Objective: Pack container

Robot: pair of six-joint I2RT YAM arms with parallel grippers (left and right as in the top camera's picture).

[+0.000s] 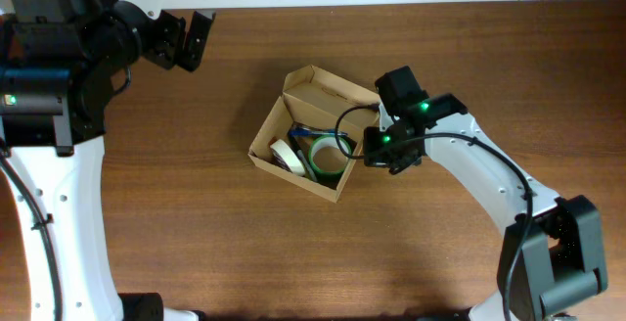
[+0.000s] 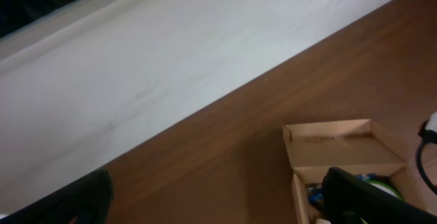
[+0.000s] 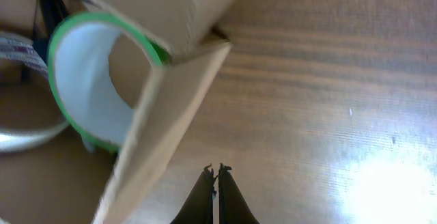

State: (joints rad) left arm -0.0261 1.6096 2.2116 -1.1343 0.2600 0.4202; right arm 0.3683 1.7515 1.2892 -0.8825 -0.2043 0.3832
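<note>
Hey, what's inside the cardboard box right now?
The container holds a green tape roll, a whitish tape roll and a blue item. Anything beneath them is covered.

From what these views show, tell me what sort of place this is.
Probably a lab or test bench for robot handling, not a home: a left arm and a right arm flank a wood-grain table, a plain cardboard box holds tape rolls, and a blank white ledge runs behind.

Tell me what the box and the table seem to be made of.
The container: plain tan cardboard, matte; thin raw edges and folded flaps show it. The table: wood or wood-look laminate, I cannot tell which; brown grain lines, slight glare.
</note>
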